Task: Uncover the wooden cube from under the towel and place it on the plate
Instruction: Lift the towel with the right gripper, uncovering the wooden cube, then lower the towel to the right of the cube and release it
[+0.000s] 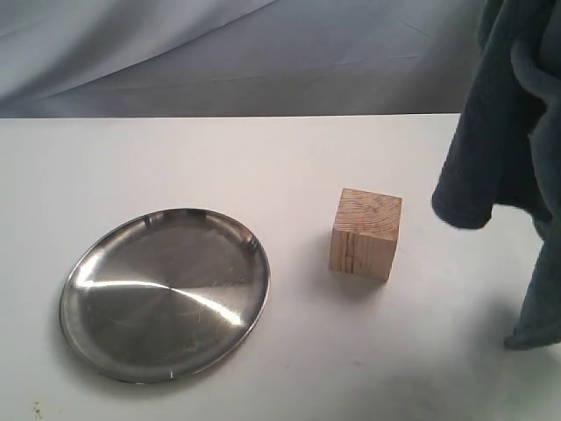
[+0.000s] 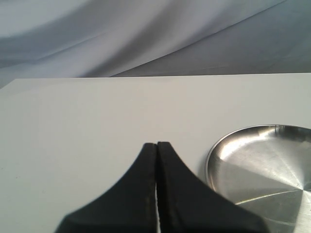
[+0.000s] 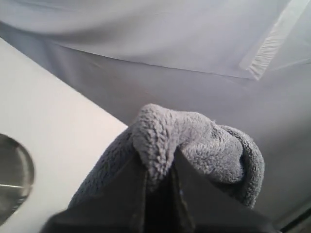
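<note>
The wooden cube (image 1: 365,233) stands uncovered on the white table, to the right of the steel plate (image 1: 165,292). The blue-grey towel (image 1: 508,132) hangs in the air at the right edge of the exterior view, lifted off the table, its lower end (image 1: 536,324) dangling low. In the right wrist view my right gripper (image 3: 159,167) is shut on a thick fold of the towel (image 3: 189,141). My left gripper (image 2: 156,145) is shut and empty, low over the table next to the plate (image 2: 262,165). Neither gripper shows in the exterior view.
A white table (image 1: 263,158) carries everything; a grey-white cloth backdrop (image 1: 219,53) rises behind its far edge. The plate's edge also shows in the right wrist view (image 3: 14,179).
</note>
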